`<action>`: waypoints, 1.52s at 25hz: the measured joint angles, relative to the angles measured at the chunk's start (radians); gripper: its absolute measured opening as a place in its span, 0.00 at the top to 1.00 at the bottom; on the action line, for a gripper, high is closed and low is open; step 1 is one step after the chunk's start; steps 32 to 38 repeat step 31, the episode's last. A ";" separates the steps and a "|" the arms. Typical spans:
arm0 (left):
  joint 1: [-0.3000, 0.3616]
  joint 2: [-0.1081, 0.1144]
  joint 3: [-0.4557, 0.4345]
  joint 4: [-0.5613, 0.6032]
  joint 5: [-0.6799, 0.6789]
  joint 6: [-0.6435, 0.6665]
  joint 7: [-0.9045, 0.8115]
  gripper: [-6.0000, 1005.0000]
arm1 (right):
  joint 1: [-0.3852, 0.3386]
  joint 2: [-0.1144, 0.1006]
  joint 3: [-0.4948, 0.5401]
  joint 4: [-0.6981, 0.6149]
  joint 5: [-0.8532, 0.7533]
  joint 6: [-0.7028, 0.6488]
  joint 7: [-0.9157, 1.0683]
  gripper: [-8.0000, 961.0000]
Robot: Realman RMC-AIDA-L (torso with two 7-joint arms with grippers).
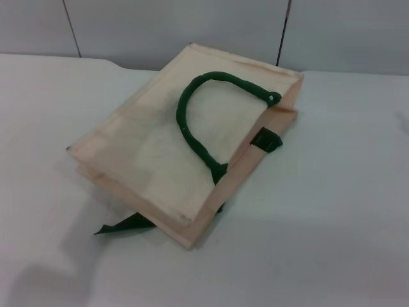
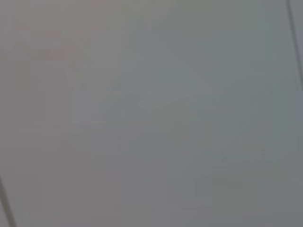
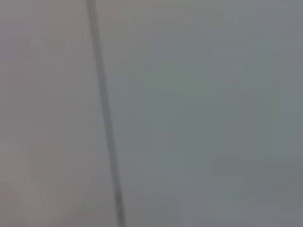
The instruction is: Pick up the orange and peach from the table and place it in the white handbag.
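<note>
In the head view, the white handbag [image 1: 172,160] lay flat on the white table [image 1: 345,211], skewed so that one corner pointed toward the robot and the opposite edge reached toward the grey panelled wall [image 1: 160,25] behind. One dark green handle [image 1: 204,121] curved in an arch over the upper face of the bag, a green strap tab [image 1: 268,141] sat at its right edge, and another green strip [image 1: 124,225] poked out from beneath the near corner. Neither the orange nor the peach appeared anywhere on the table, and neither arm nor gripper reached into this view. The bag looked flat, with no clear bulge, so whether the fruit was already inside could not be told. The left wrist view showed only a plain grey surface crossed by thin dark seam lines at the picture's corners, most likely the wall; the left gripper and its fingers were not visible, so their opening could not be judged. The right wrist view was much the same, a grey surface with one dark seam [image 3: 106,123] running down it, and again the right gripper did not appear and nothing was seen in its hold. Judging from this, both arms seemed in motion, away from the table, and with no fruit in sight the task was either finished or not yet begun; the pictures alone did not settle which.
</note>
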 joint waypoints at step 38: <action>0.129 0.001 0.222 -0.229 -0.104 0.508 0.120 0.42 | -0.071 -0.030 -0.011 0.023 0.515 -0.066 -0.626 0.16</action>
